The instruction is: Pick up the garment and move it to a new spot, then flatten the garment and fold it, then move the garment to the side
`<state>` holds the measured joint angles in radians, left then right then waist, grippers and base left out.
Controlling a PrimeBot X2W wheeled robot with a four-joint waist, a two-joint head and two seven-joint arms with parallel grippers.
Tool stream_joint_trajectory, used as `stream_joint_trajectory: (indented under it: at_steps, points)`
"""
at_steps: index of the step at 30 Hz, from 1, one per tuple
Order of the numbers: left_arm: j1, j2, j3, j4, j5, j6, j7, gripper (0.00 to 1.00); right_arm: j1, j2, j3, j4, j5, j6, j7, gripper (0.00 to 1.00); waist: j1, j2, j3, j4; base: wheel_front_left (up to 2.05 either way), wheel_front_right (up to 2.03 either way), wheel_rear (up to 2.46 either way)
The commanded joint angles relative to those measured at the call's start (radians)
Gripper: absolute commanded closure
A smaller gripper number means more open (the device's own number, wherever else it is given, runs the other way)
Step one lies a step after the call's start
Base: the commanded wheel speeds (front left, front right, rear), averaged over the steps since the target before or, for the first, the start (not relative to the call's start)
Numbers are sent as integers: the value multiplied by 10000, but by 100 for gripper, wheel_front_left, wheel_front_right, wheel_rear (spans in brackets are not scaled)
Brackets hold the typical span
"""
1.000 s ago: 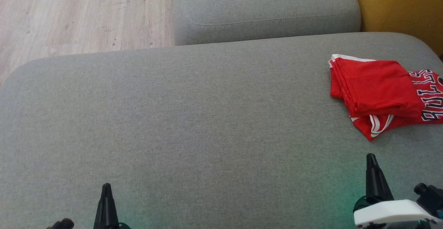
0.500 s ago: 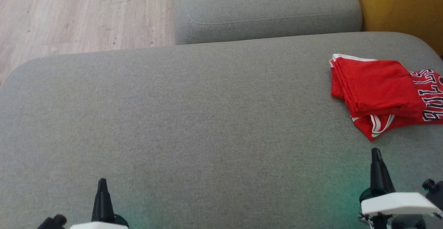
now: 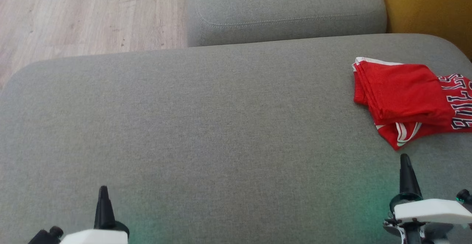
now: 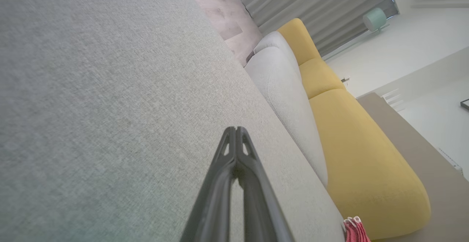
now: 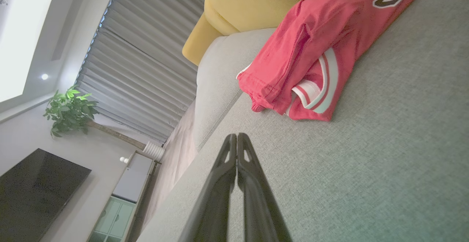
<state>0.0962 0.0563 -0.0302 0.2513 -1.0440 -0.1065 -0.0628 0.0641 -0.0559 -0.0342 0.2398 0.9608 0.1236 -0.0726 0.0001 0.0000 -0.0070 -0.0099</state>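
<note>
**Folded jersey lies at cushion's right end**

The red jersey [image 3: 402,96] lies folded on the grey cushion [image 3: 221,126]. The frame cuts off its right part, so the lettering reads only in part. Left of the jersey, open cushion runs to the rounded edge. The right gripper [image 3: 405,158], fingers pressed together, sits just short of the jersey. The left gripper [image 3: 103,189], likewise closed and empty, is well to its left.

We read one word, on the folded red garment [image 3: 402,96]: dark block lettering [image 3: 462,103] edged in white, spelling BULLS, its first letter partly cut by the head view's right edge. In the right wrist view the same letters are too cropped to read.
</note>
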Motion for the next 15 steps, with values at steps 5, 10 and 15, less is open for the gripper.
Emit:
stream_joint_trajectory:
  at_steps: [5, 10, 15]
  points:
    - [-707, 142, 353, -267, -702, -110, 167, 100, -608, -206, 42, -258, 837, 45, 174, 100, -1, 0, 10, 10, 0, 0, 0]
    - [-845, 143, 438, -247, -1249, -124, 310, 100, -721, -211, -2, -228, 1468, 48, 316, 100, -1, 0, 20, 19, 0, 0, 0]
    - [-1011, 142, 540, -222, -1903, -140, 484, 100, -858, -214, -57, -192, 2224, 51, 488, 100, -1, 0, 31, 31, 0, 0, 0]
